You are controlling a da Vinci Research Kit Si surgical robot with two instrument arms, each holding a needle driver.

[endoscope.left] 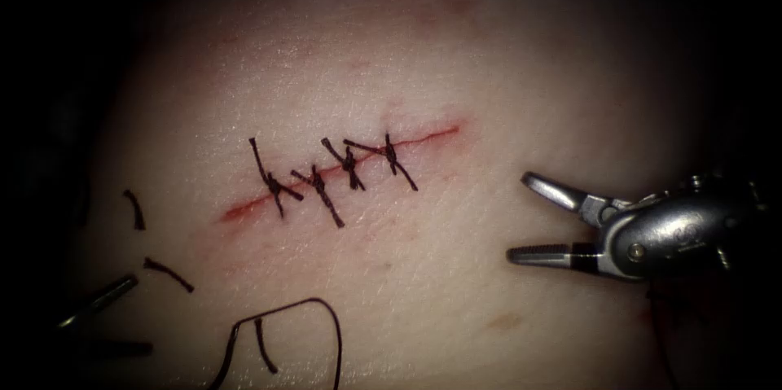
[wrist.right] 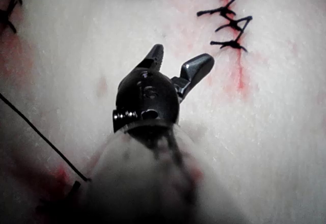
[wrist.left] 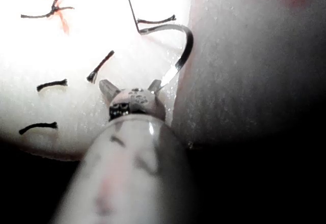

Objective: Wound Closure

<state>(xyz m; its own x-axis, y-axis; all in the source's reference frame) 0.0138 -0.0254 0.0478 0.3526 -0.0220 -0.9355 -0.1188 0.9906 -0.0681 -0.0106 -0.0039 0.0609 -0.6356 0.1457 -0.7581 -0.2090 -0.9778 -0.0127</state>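
The cut [endoscope.left: 244, 207] runs slantwise across the tissue [endoscope.left: 456, 308], with several dark stitches [endoscope.left: 350, 166] tied over its middle. My right tool [endoscope.left: 518, 217] hovers to the right of the cut, jaws open and holding nothing; it is also seen from close [wrist.right: 182, 54]. My left tool [endoscope.left: 140, 314] sits dim at the lower left, jaws open and empty [wrist.left: 130, 85]. The curved needle [wrist.left: 188, 43] lies on the tissue surface just ahead of the left jaws, not in the tissue. Its thread [endoscope.left: 285, 306] loops below the cut.
Loose cut ends of thread [endoscope.left: 167, 273] lie left of the cut, with another one [endoscope.left: 265, 345] inside the loop. Red fluid [wrist.right: 238, 76] stains the cut line. A strand of thread [wrist.right: 41, 137] trails beside the right shaft.
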